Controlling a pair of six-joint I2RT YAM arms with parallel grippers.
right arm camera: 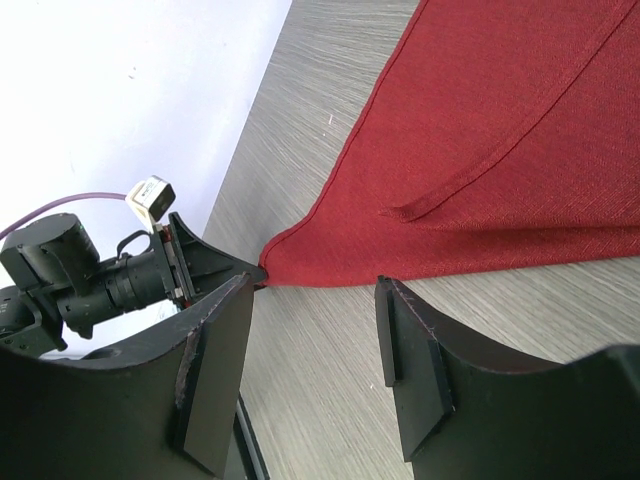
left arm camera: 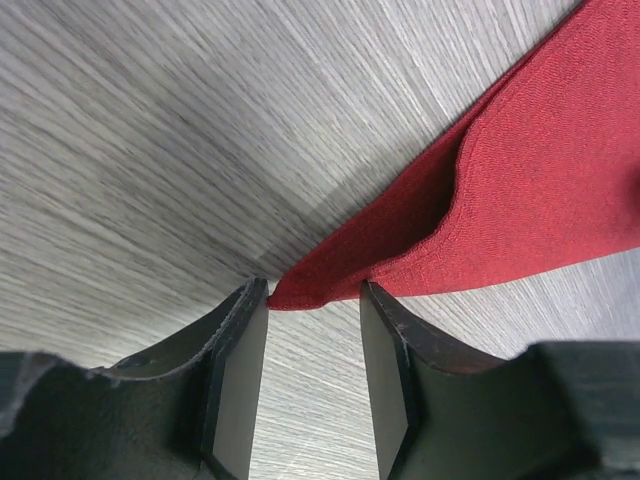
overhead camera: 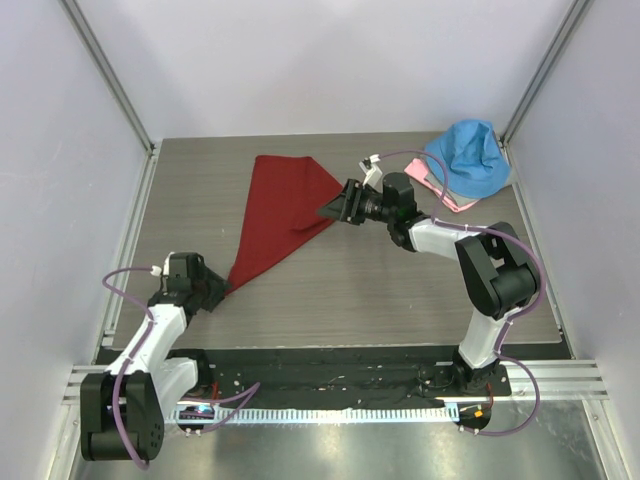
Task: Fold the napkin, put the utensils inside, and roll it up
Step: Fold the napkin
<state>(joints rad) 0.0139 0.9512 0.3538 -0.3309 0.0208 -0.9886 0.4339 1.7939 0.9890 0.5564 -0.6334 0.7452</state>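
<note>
The dark red napkin (overhead camera: 280,205) lies folded into a long triangle on the grey table, its narrow tip pointing to the near left. My left gripper (overhead camera: 222,290) is low at that tip. In the left wrist view the napkin (left arm camera: 520,190) ends right between the tips of the left gripper (left arm camera: 313,290), whose jaws stand apart. My right gripper (overhead camera: 330,210) hangs open at the napkin's right corner. In the right wrist view the napkin's (right arm camera: 480,150) edge runs just beyond the right gripper (right arm camera: 315,280), with nothing between its pads. The utensils are out of view.
A bright blue cloth (overhead camera: 468,158) lies heaped at the back right on a pale pink cloth (overhead camera: 445,193). White walls with metal rails close in the table on the left, back and right. The left arm's gripper (right arm camera: 215,262) shows in the right wrist view.
</note>
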